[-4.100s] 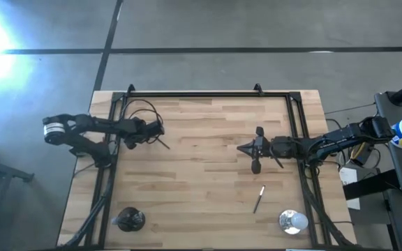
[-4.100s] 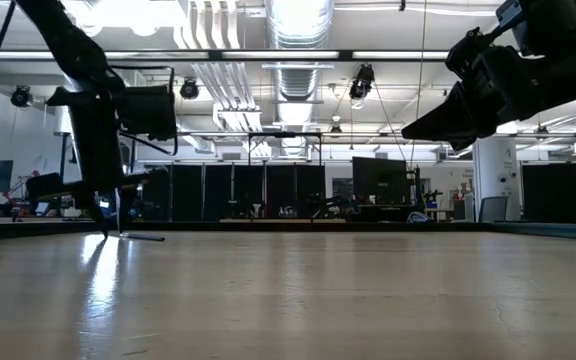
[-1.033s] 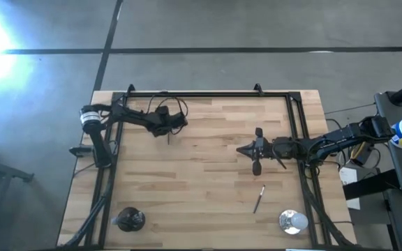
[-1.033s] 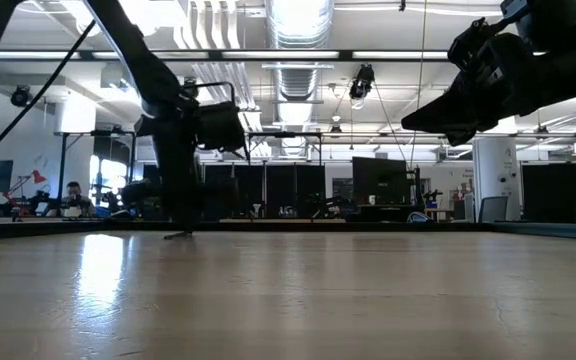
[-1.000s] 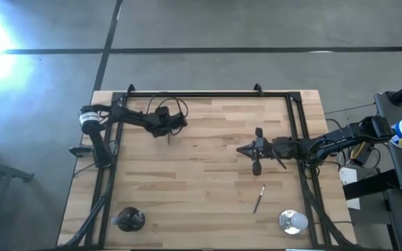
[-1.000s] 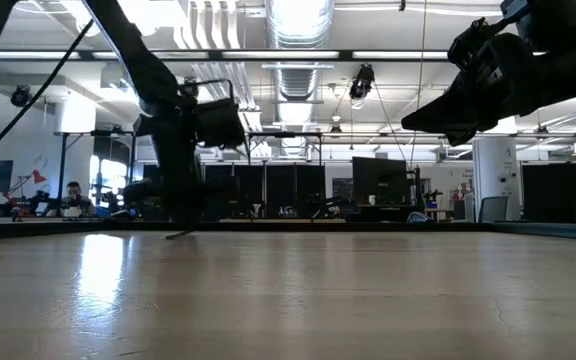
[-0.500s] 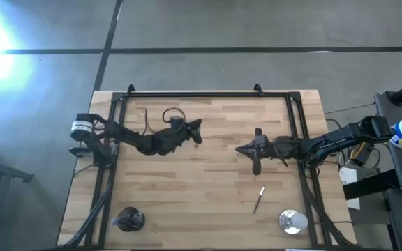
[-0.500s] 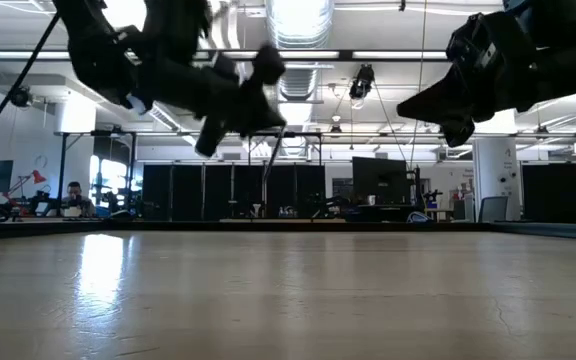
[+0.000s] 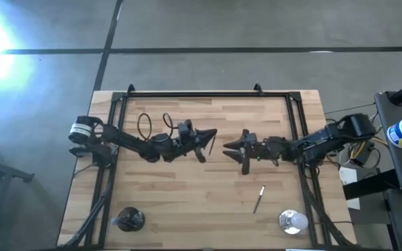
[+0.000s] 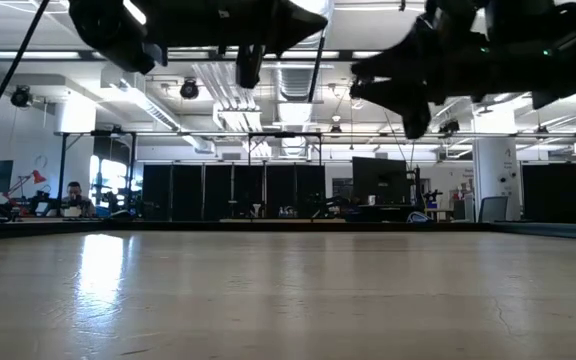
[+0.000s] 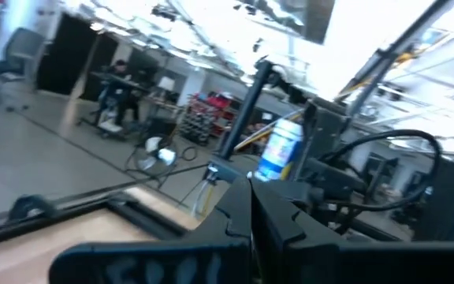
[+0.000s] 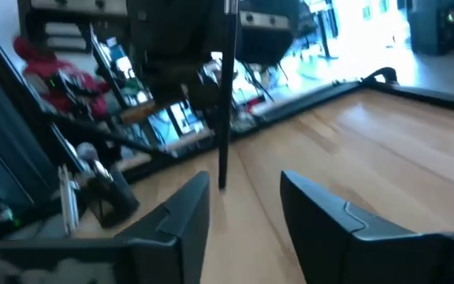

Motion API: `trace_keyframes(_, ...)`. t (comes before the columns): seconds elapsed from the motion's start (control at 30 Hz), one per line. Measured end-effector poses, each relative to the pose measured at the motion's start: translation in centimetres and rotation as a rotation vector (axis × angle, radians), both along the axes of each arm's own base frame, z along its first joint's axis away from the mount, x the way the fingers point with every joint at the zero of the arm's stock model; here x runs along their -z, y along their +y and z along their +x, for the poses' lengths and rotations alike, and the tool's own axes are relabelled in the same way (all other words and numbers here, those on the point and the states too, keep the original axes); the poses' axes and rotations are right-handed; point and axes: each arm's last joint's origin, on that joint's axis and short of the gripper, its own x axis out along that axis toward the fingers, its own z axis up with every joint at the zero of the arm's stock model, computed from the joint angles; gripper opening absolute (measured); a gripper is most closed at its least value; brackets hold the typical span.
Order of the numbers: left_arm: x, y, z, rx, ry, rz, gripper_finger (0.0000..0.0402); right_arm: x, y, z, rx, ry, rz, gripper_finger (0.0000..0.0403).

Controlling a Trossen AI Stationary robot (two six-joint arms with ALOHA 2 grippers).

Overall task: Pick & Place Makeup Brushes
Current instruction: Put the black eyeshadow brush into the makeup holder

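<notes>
Handover point: mid-counter [image 9: 187,181], both arms raised above the wood, tips facing each other and near but apart.
Left gripper [image 9: 202,141]: fingers pressed together on a thin dark makeup brush [image 9: 211,141] [image 10: 316,68], which hangs as a dark upright stick in the right wrist view [image 12: 223,95]; the low view shows it slanting beneath the arm.
Right gripper [image 9: 241,149]: fingers [image 12: 321,209] partly open with nothing between them, the brush just beyond the gap.
Change, left arm: a second ago it was near the counter's left rear with its tip low; now it is lifted and swung to the middle.
Change, right arm: half a second ago its fingers were together; now they are parted and it has reached leftward toward the brush.
Meaning: judged an arm-to-arm transfer about to happen; the right fingers must close on the handle before the left lets go.
Other brush [image 9: 258,198]: lying on the counter, front right, untouched.
Round shiny object [image 9: 292,222]: front right corner.
Dark object [image 9: 129,219]: front left corner.
</notes>
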Motion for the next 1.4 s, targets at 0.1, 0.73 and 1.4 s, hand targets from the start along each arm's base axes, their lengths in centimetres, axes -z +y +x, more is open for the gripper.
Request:
trace_keyframes(0.1,-0.5,-0.1,0.2,0.024,-0.014,0.020,0.0000,-0.4,0.1,1.4,0.001,-0.045,0.006,0.0163)
trace_keyframes(0.73,-1.3,-0.3,-0.1,0.068,-0.011,0.061,0.0000,-1.2,0.1,4.2,0.000,-0.066,-0.060,0.0017)
trace_keyframes(1.4,-3.1,-0.9,0.0,0.302,0.161,0.144,0.0130,-3.5,1.0,3.0,-0.094,-0.044,-0.187,0.0010)
